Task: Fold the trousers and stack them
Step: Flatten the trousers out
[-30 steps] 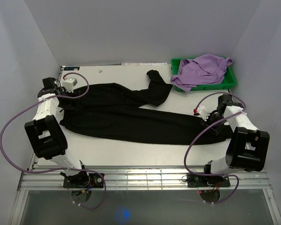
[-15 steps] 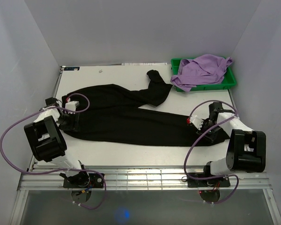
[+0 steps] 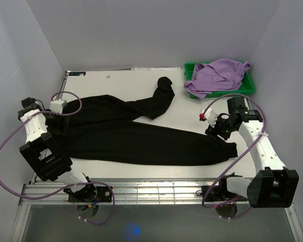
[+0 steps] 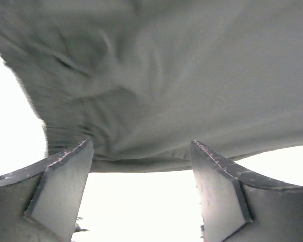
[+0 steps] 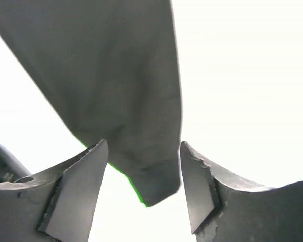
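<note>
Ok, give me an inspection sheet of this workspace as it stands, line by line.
Surface: white table, trousers lying across it.
Job's things: black trousers spread out, unfolded; one leg bends toward the back.
Clutter: lilac garment heaped in a green bin at the back right corner.
Pincers: left pincer open at the trousers' left end; right pincer open over a leg cuff.
Cables: purple cables loop off both arms.
Surroundings: plain pale walls.

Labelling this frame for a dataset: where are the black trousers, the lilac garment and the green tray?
black trousers [image 3: 141, 143], top external view, near leg's middle.
lilac garment [image 3: 217, 75], top external view, its crumpled middle.
green tray [image 3: 237, 92], top external view, front wall.
</note>
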`<state>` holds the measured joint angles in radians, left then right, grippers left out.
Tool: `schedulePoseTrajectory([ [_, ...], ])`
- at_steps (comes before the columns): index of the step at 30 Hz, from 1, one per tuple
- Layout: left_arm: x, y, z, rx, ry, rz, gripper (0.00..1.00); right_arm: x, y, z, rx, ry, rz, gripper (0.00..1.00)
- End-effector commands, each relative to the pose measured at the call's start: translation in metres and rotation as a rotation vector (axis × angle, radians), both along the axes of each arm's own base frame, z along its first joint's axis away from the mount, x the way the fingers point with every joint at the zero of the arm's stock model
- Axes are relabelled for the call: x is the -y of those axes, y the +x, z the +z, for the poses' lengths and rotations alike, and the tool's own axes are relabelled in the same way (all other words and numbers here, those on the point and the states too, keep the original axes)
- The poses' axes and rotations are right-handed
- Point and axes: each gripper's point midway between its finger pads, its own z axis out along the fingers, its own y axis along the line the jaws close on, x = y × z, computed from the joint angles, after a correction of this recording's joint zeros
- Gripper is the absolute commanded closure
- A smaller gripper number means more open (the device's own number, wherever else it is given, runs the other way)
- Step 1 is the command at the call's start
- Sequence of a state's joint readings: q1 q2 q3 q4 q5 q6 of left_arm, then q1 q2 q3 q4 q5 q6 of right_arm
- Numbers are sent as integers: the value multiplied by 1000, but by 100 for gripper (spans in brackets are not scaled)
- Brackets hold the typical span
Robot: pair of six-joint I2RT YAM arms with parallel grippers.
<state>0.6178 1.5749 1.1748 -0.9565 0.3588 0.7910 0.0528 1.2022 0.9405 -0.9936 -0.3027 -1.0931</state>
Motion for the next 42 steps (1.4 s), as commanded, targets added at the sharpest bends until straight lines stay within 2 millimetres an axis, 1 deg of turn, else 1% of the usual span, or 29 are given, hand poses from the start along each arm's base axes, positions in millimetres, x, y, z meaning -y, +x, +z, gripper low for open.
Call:
schedulePoseTrajectory([
  [1,29,35,93,266,26,-191,11,-23,18,69,143,142,-30,34],
  [2,37,42,104,295,28,-221,10,-24,33,94,223,155,-40,34],
  [3,50,52,119,345,19,-263,10,-26,40,106,249,172,-61,34],
  [5,87,68,129,392,-7,-361,10,-30,54,128,321,199,-68,34],
  [6,104,76,131,411,-36,-392,10,-31,60,132,334,208,-70,34],
  [7,137,88,138,439,-79,-437,10,-33,63,135,342,223,-79,34],
  [9,175,111,142,494,-126,-498,10,-35,76,136,358,234,-81,34],
  [10,213,114,140,481,-192,-520,10,-36,81,136,360,246,-89,34],
  [11,230,124,132,476,-222,-533,10,-38,85,135,358,255,-89,33],
  [12,258,135,134,518,-241,-589,10,-39,91,130,358,260,-91,32],
  [13,292,135,126,499,-261,-623,10,-42,93,128,356,279,-89,32],
  [14,307,142,119,499,-255,-641,10,-43,96,124,354,284,-94,32],
  [15,324,155,91,455,-252,-657,10,-43,99,116,341,288,-97,32],
  [16,345,156,78,428,-243,-683,11,-46,106,116,358,300,-91,32],
  [17,357,167,78,428,-255,-677,12,-47,110,114,353,311,-107,32],
  [18,372,172,46,356,-270,-683,14,-48,118,112,354,322,-114,32],
  [20,392,183,37,340,-293,-696,15,-51,123,108,336,341,-127,33],
  [22,411,183,6,297,-282,-730,17,-54,129,99,308,360,-140,35],
  [25,423,179,-17,257,-278,-760,18,-60,117,73,185,368,-123,44],
  [26,425,174,-22,235,-280,-768,18,-59,109,57,115,353,-133,45],
  [28,425,153,-41,142,-276,-818,20,-54,107,42,78,321,-155,46],
  [29,423,131,-47,60,-302,-852,25,-53,111,37,70,314,-162,46],
  [31,414,101,-61,-18,-302,-921,30,-54,120,40,83,320,-170,47],
  [33,396,52,-77,-138,-323,-997,37,-60,137,51,111,351,-157,45],
  [35,384,28,-67,-134,-322,-1049,43,-66,158,61,154,363,-136,42],
  [36,370,2,-78,-171,-313,-1099,44,-69,164,65,164,372,-122,39],
  [38,359,-16,-66,-146,-301,-1157,45,-79,179,69,178,385,-80,34],
  [40,344,-41,-72,-172,-292,-1226,48,-93,185,71,196,394,-10,31],
  [42,338,-46,-66,-149,-275,-1248,48,-107,192,72,209,405,52,27],
])
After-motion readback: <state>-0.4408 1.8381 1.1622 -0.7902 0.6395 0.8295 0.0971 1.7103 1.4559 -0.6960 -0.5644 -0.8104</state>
